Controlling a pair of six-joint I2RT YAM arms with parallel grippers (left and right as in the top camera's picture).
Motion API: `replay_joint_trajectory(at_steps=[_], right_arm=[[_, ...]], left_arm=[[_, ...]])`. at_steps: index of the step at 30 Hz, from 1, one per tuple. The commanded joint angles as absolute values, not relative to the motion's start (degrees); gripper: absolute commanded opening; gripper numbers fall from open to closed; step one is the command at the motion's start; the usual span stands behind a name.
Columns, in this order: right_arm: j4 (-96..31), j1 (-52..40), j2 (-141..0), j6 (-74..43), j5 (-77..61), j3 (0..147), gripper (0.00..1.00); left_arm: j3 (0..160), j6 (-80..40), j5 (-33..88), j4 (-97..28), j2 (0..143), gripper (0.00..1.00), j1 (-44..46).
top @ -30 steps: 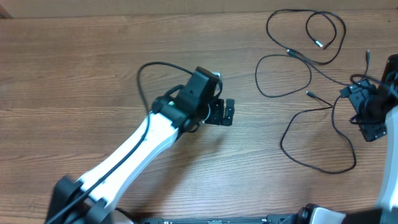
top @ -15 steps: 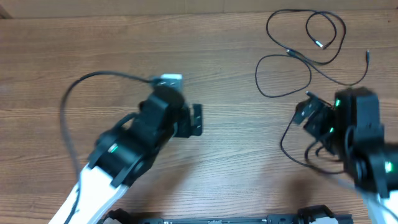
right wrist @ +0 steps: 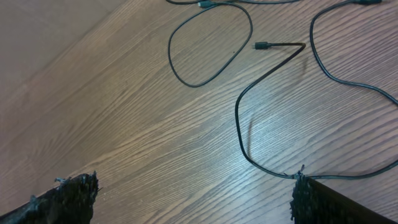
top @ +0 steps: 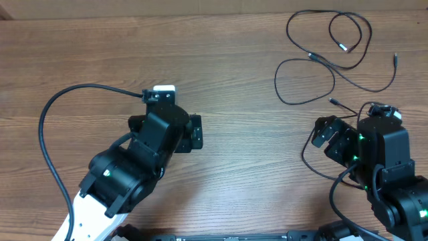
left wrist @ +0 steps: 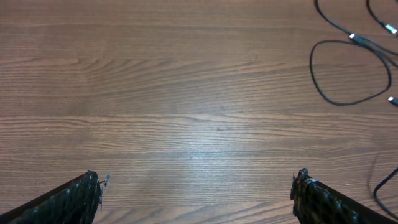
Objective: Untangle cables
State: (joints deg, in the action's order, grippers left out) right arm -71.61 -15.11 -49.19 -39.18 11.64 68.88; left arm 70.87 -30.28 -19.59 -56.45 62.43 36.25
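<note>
Several thin black cables [top: 332, 61] lie in loose loops at the table's far right, with small metal plug ends. One cable curves down beside my right gripper [top: 326, 138], which hangs open just right of that curve. In the right wrist view this cable [right wrist: 237, 118] bends from its plug end [right wrist: 261, 45] down to the right fingertip [right wrist: 300, 183], and nothing lies between the fingers of the right gripper [right wrist: 196, 186]. My left gripper [top: 195, 132] is open over bare wood at mid-table, far left of the cables. The left wrist view shows the left gripper [left wrist: 198, 186] with a cable loop [left wrist: 311, 64] far ahead on the right.
The wooden table [top: 254, 167] carries nothing else. A thick black wire [top: 50, 114] arcs from my left arm out to the left. The right arm's bulky body [top: 388, 174] covers the lower right corner and part of the cable there.
My left arm has drawn back toward the lower left. The right arm has swung in from the right edge, leftward and down, over the lower cable curve. Both grippers stayed open.
</note>
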Motion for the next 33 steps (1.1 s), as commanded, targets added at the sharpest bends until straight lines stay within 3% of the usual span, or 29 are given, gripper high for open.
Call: replay_joint_trajectory(at_steps=[1,11,19,33], right_arm=[[-71.42,-15.49,-48.88,-38.96,12.82,68.53,1.0],[-72.2,-15.49,-48.88,-38.94,12.84,68.53,1.0],[-69.67,-15.49,-48.93,-38.96,12.84,68.53,1.0],[-66.81,-15.49,-50.96,-38.96,12.82,68.53,1.0]], left_arm=[[71.83,-31.48,-21.15,-56.62,63.88,1.0,35.92],[71.83,-31.48,-21.15,-56.62,68.9,0.99,35.92],[71.83,-19.18,-21.3,-68.84,71.37,1.0,35.92],[71.83,-17.78,-20.95,-68.34,71.4,0.99,36.03]])
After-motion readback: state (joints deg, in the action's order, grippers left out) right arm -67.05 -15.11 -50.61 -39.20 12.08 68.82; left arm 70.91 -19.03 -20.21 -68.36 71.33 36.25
